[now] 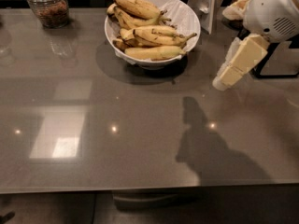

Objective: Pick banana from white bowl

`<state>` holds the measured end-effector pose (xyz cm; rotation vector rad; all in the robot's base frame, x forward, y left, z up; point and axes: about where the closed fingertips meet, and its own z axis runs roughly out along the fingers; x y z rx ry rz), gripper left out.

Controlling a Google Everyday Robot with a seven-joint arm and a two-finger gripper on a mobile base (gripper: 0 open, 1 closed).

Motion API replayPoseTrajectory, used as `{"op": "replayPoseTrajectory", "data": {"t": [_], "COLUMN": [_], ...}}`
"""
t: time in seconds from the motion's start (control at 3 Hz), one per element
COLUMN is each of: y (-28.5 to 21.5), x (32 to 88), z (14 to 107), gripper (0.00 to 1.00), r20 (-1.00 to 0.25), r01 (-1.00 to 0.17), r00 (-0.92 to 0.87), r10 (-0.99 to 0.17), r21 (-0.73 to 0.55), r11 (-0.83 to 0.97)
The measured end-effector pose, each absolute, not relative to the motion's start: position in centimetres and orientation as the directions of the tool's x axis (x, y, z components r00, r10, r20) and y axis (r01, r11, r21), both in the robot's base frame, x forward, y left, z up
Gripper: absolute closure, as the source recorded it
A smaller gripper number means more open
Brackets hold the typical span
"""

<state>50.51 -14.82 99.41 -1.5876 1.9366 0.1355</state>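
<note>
The white bowl (187,14), wide and fluted, stands at the back middle of the grey table (140,139). It holds several yellow bananas with brown flecks. The banana (136,7), long and curved with dark ends, lies on top of the pile at the back. My gripper (224,80) hangs from the white arm (273,10) at the right. It is well above the table, to the right of the bowl and lower in the view, a short gap from the rim. It holds nothing that I can see. Its shadow falls on the table below it.
A glass jar with brown contents (46,6) stands at the back left. A white upright card (205,3) stands just right of the bowl. A black stand (275,69) is behind the arm at the right. The table's front edge (140,188) runs across the bottom.
</note>
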Motion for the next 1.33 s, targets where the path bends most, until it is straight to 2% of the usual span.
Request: {"op": "replayPoseTrajectory", "data": {"t": [0.67, 1.33], "y": [-6.9, -5.9], "x": [58.1, 58.7], "z": [98.7, 98.8], "gripper": [0.0, 0.0], "r20": [-0.674, -0.68], "r01": [-0.936, -0.928], "r00": [-0.013, 0.05], "r10": [-0.738, -0.732], "r21": [-0.253, -0.302], "r11": [0.247, 0.217]}}
